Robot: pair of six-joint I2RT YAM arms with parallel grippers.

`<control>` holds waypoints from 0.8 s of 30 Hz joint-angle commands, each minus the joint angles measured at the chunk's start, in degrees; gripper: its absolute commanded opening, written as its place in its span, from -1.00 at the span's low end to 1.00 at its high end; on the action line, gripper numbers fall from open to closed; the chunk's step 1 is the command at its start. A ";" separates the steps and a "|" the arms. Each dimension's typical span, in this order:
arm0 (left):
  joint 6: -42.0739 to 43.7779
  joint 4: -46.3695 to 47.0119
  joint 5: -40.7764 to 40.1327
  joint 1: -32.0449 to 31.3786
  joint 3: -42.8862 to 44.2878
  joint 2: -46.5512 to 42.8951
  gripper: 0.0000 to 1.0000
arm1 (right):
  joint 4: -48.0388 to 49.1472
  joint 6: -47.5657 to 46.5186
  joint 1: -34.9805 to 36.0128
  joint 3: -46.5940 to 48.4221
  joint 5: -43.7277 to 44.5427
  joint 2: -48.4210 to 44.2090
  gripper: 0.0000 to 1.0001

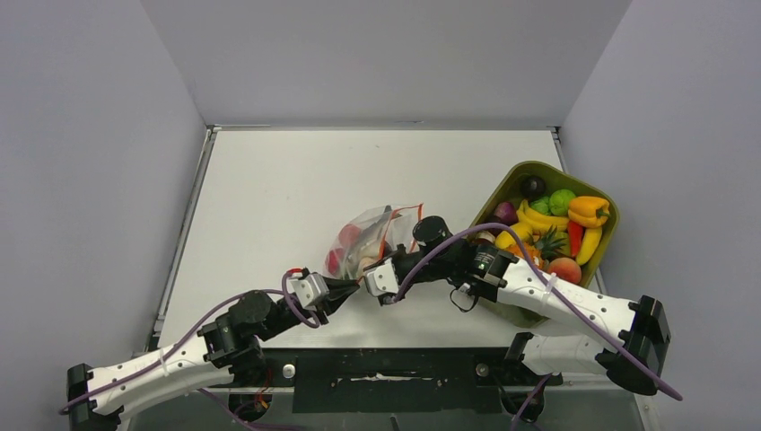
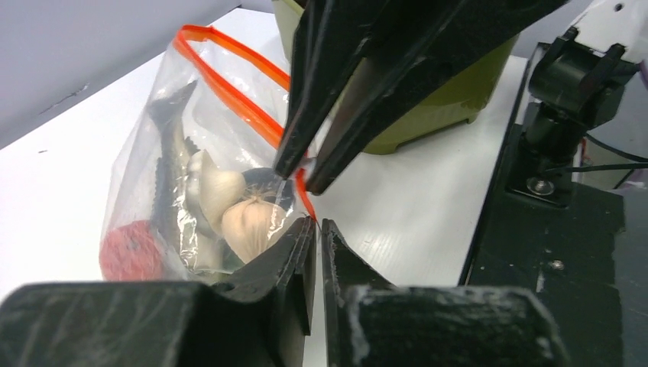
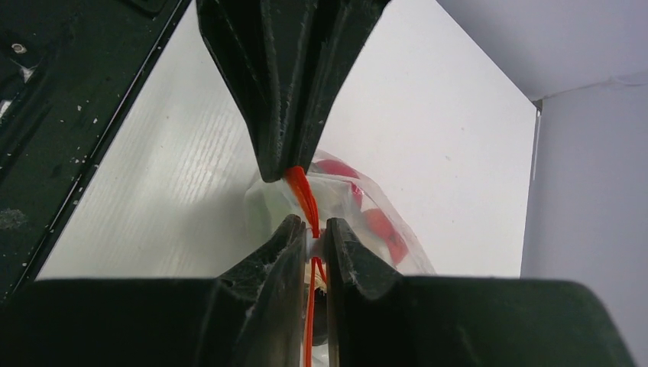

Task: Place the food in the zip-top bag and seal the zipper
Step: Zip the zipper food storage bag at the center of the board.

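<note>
The clear zip-top bag (image 1: 363, 235) lies at mid-table with food inside: beige garlic pieces (image 2: 248, 222), a red piece (image 2: 126, 252) and a dark piece. Its orange-red zipper (image 2: 229, 84) runs from the open far side down to the near corner. My left gripper (image 2: 317, 223) is shut on that corner end of the zipper. Just beyond it, my right gripper (image 3: 315, 228) is shut on the zipper (image 3: 302, 191) too, with the strip pinched between its jaws. From above, the left gripper (image 1: 350, 286) and right gripper (image 1: 363, 277) nearly touch at the bag's near edge.
An olive-green tub (image 1: 502, 193) full of toy fruits and vegetables stands at the right, under and beyond my right forearm. The black mounting plate (image 2: 550, 252) lies along the near table edge. Grey walls enclose the table on three sides.
</note>
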 commanded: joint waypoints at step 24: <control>4.68 -0.43 -2.05 -0.31 7.85 3.76 -0.08 | 6.42 3.91 -2.73 1.06 -3.58 -0.80 -1.00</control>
